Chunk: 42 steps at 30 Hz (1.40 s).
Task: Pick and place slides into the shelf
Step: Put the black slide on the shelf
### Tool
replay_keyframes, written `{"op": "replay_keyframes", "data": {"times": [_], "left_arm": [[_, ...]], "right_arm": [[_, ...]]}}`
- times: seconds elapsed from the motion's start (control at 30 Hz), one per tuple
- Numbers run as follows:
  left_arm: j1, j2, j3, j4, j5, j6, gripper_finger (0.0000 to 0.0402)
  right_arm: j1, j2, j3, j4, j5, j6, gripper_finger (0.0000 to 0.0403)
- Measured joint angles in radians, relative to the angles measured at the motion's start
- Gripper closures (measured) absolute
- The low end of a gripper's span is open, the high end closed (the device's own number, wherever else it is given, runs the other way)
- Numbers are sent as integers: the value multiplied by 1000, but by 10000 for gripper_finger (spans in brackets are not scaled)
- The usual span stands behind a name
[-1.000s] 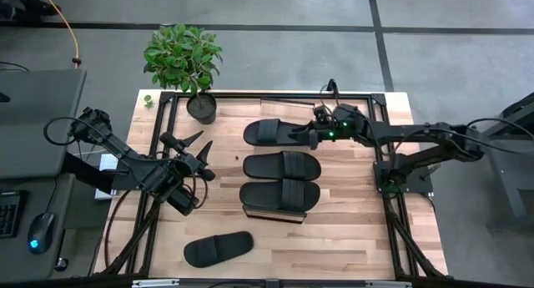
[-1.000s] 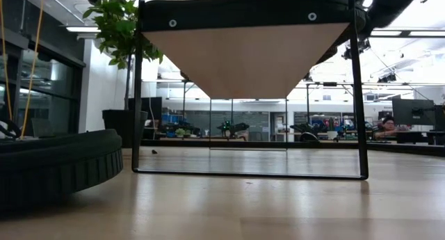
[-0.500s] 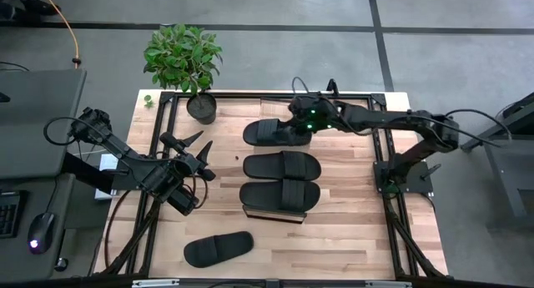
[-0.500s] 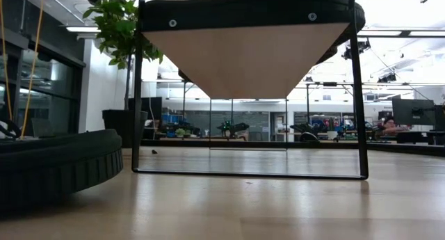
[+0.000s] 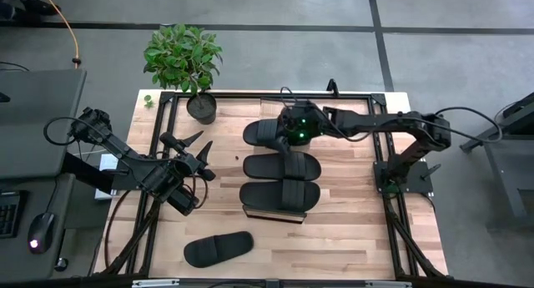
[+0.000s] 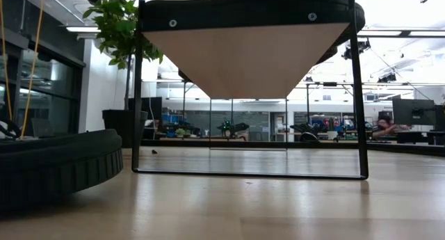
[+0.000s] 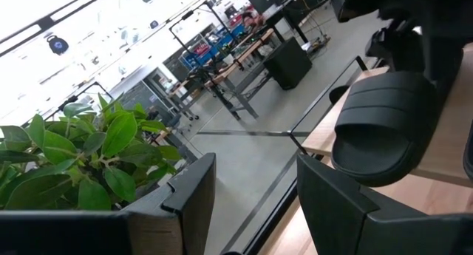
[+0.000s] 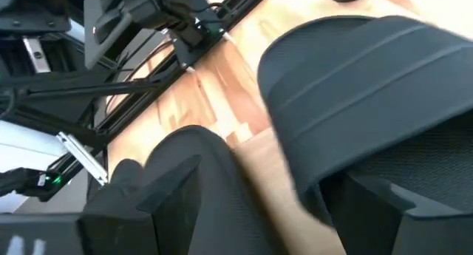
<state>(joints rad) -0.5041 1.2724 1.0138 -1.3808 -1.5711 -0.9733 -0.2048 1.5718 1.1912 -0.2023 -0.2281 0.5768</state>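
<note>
Three black slides lie side by side on the shelf, soles flat on its plank: a far slide, a middle slide and a near slide. A fourth slide lies on the table near its near edge and fills the low view's left. My right gripper is open over the far slide. In its wrist view the ribbed strap stands just ahead of its gripper. My left gripper waits open above the table's left half. My right gripper comes slanting down from the table's right side along the far slide. Its open fingers stand at the strap's right edge. Whether either finger touches the strap or the sole, I cannot tell.
A potted plant stands at the table's far left corner, beside the shelf's far end. The table's black frame runs along its edges. Bare wood lies right of the shelf and between the shelf and the fourth slide.
My right gripper has travelled toward the table's left edge, from over the far slide's right part to above its strap. The three slides on the shelf and the fourth slide have stayed in place.
</note>
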Motion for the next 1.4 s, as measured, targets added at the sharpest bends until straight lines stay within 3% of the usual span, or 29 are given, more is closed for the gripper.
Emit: {"op": "replay_keyframes", "data": {"times": [0.67, 0.9, 1.17, 1.4], "left_arm": [[0, 0, 0, 12, 0, 0, 229], [0, 0, 0, 15, 0, 0, 229], [0, 0, 0, 14, 0, 0, 229], [0, 0, 0, 13, 8, 1, 229]], "right_arm": [[101, -48, 0, -4, 116, 51, 148], [51, -49, 0, -60, 158, 31, 148], [-16, -61, 0, -88, 128, 17, 148], [-22, -152, 0, -103, 133, 1, 148]]}}
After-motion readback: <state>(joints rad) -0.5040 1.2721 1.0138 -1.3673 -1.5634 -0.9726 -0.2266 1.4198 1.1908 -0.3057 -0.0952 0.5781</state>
